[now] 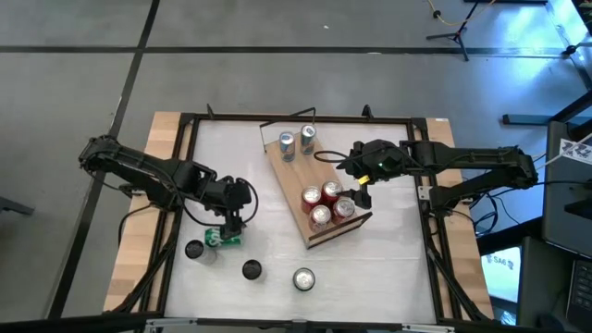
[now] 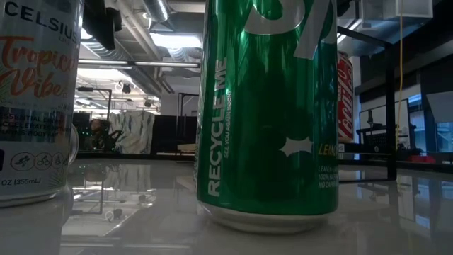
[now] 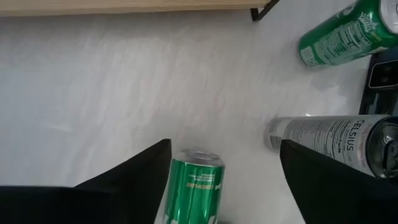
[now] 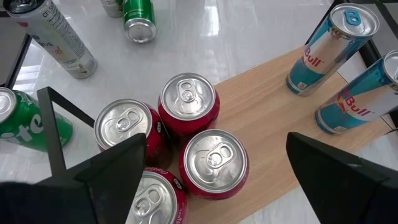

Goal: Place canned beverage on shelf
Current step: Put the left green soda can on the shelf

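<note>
A green can (image 1: 222, 240) lies on its side on the white table at the near left. My left gripper (image 1: 229, 222) hangs well above it, open. In the left wrist view the can (image 3: 193, 186) shows between the two fingers, close beside one of them, with a silver end pointing away from the gripper (image 3: 225, 146). The shelf (image 1: 296, 180), a light-wood board, lies slanted at the table's middle. My right gripper (image 1: 356, 196) stands open over the board's near end (image 4: 261, 106), above the red cans and touching none of them. My left gripper has its fingers well above the lying green can. Both fingers are clear of the can's side (image 3: 177, 186). Neither touches the can. The can rests on the table along the fingers' direction.
Several red cans (image 1: 328, 205) stand on the shelf's near end and two blue-silver cans (image 1: 296, 141) on its far end. A Celsius can (image 1: 252, 270), a green can (image 1: 303, 278) and a dark-topped can (image 1: 194, 250) stand near the front edge. A black frame (image 1: 185, 166) rims the table.
</note>
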### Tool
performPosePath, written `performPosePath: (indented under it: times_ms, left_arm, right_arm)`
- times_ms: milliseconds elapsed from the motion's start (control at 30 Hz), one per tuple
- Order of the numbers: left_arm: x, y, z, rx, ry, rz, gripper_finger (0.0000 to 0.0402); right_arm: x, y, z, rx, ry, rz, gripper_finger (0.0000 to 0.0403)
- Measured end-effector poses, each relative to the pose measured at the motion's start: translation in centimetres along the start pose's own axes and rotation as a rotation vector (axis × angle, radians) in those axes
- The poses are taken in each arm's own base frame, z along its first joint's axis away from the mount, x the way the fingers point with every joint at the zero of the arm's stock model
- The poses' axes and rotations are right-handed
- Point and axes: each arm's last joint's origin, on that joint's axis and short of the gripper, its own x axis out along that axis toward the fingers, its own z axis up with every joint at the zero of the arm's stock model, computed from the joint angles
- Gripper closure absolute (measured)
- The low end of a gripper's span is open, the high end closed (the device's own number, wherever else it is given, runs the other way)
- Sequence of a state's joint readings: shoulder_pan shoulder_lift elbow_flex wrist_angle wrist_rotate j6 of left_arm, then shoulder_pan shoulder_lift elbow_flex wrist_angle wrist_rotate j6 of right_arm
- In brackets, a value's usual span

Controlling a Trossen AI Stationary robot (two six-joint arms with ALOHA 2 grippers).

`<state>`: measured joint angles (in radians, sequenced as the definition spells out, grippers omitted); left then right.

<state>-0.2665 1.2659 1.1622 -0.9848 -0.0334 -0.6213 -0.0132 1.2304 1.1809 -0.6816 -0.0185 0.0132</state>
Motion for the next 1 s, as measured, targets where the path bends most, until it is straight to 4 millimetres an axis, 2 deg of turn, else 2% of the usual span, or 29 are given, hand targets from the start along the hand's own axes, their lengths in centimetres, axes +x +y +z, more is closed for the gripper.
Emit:
performPosePath:
  times_ms: [267, 367, 800, 1000]
  left_arm:
    - [0.0, 0.0, 0.0, -0.005, 0.001, 0.007, 0.0026]
    - [0.0, 0.0, -0.4, 0.006, 0.025, 0.019, 0.0006]
    - [0.0, -1.7, -2.4, 0.025, 0.099, 0.024, 0.0007]
    - [1.7, -1.2, -4.2, -0.053, 0.181, 0.082, 0.0007]
  right_arm:
    - [0.0, 0.0, 0.0, 0.000, 0.000, 0.000, 0.0024]
    - [0.0, 0.0, 0.0, 0.000, 0.000, 0.000, 0.0024]
    - [0.0, 0.0, 0.0, 0.000, 0.000, 0.000, 0.0024]
    - [0.0, 0.0, 0.0, 0.000, 0.000, 0.001, 0.0024]
